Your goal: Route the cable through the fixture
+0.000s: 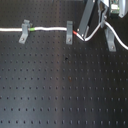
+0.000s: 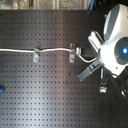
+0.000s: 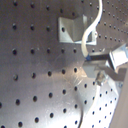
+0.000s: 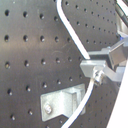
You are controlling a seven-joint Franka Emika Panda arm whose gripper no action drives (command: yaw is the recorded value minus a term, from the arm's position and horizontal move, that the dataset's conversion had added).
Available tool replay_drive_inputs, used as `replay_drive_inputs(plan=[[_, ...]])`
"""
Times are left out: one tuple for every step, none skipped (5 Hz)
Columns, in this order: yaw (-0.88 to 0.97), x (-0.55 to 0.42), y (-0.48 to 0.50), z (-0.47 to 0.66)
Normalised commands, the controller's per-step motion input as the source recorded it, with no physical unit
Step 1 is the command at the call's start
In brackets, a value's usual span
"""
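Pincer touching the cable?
Touching. In the first wrist view the pincer fingertips close on the cable; the second wrist view shows the same pinch.

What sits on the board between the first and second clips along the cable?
In the first exterior view, only the cable spans from the first clip to the second clip, its green band beside the first; otherwise bare board.

Cable look: you have a long thin white cable (image 1: 50, 29) with a short green band (image 1: 32, 29) and a short red band (image 1: 76, 33).
Cable path: in the first exterior view it runs from the left edge across the upper part of the frame, then bends by the red band toward the right edge.
Second exterior view: the cable (image 2: 20, 49) crosses the upper left.
Wrist views: you see white loops, with a small coloured band in the second.
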Motion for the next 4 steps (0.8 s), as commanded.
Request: replay_drive_inputs(plan=[[0.0,-0.138,0.146,-0.32],[0.02,-0.118,0.373,-0.35],[0.16,0.016,0.414,-0.13],[0.01,0.263,0.353,-0.21]])
